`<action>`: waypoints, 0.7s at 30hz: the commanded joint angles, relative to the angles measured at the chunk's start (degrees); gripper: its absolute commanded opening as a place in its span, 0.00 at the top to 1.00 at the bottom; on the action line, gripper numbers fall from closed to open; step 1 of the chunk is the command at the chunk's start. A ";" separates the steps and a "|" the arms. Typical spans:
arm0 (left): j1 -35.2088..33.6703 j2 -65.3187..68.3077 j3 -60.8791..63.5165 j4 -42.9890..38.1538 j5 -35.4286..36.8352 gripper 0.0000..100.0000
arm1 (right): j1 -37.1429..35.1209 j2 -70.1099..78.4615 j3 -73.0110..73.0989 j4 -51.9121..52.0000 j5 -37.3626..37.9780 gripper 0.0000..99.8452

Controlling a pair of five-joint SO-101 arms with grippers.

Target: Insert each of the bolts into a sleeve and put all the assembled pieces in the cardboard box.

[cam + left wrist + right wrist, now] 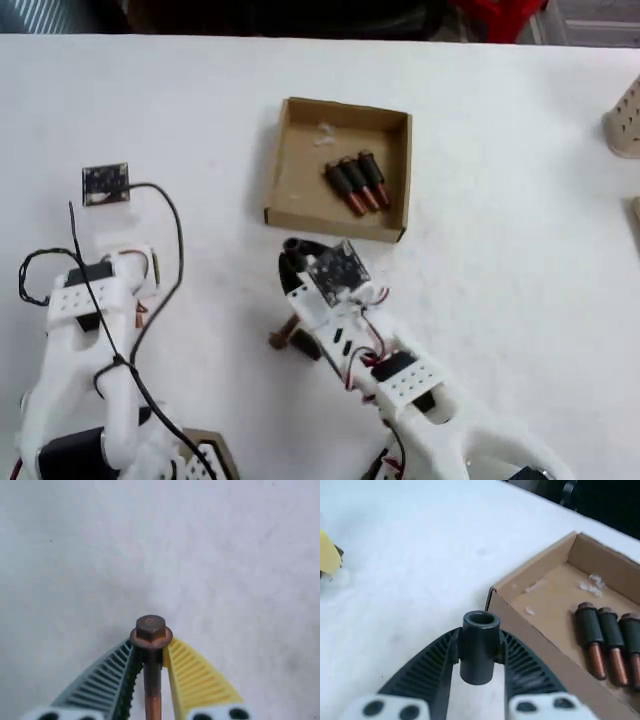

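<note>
Pinched in the left hand [151, 649] was a copper-coloured metal bolt [150, 630]. The right hand [480, 637] held a short black tube sleeve [478, 657] near the brown cardboard box [283, 170]. Three joined pieces [357, 185] lay inside. This pair was not yet joined.

**Desk:** What does the white counter [520, 300] carry?

**Reporter:** An open cardboard box [330, 224] near its middle. A small dark circuit board [105, 184] sits on the left arm, well off to one side, its black cable [180, 245] trailing over the arm.

**Desk:** Anything else?

**Reporter:** A copper bolt [280, 338] lies a little apart from the box's near wall. A beige perforated object [625, 120] stands at the edge.
</note>
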 commanded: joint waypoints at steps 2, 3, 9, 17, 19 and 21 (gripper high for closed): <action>-0.22 -2.68 -0.35 -1.49 -0.53 0.98 | -0.84 -0.40 0.44 -6.20 -0.79 0.98; -0.22 -2.68 -0.35 -1.49 -0.53 0.98 | -0.84 -0.40 0.44 -6.29 -0.79 0.98; -0.22 -2.68 -0.35 -1.49 -0.53 0.98 | -0.84 -0.31 0.53 -6.46 -10.29 0.98; -0.22 -2.68 -0.35 -1.49 -0.53 0.98 | -0.66 3.91 0.53 -13.85 -12.13 0.99; -0.22 -2.68 -0.35 -1.49 -0.53 0.98 | -0.66 9.71 0.35 -20.79 -12.22 0.99; -0.22 -2.68 -0.26 -1.49 -0.53 0.98 | -0.66 17.27 0.18 -29.32 -12.31 0.99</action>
